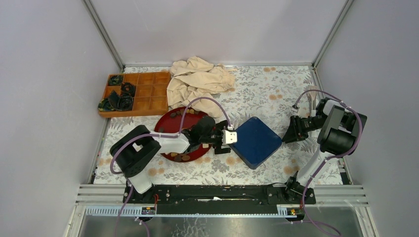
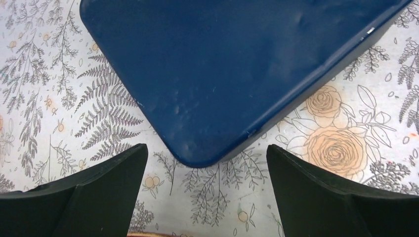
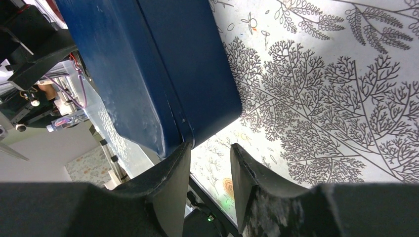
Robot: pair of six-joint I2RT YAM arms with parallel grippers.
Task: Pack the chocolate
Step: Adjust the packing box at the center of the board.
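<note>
The chocolate (image 1: 184, 157) shows only in the top view, as small dark brown and lighter brown bite-sized pieces lying loose on a round red plate (image 1: 165, 122) toward the left of the table (image 1: 276, 89). A few pieces sit in a short row along the plate's far rim, and another small cluster lies at its near edge. The left arm (image 1: 170, 143), stretched over the middle of the plate, hides whatever lies between, and the pieces are too small for their shapes to be told.

Box (image 1: 255, 141) in the middle, plate (image 1: 160, 126) with chocolate (image 1: 184, 158) left of it, cloth (image 1: 197, 79) behind the plate, compartment tray (image 1: 148, 92) far left
</note>
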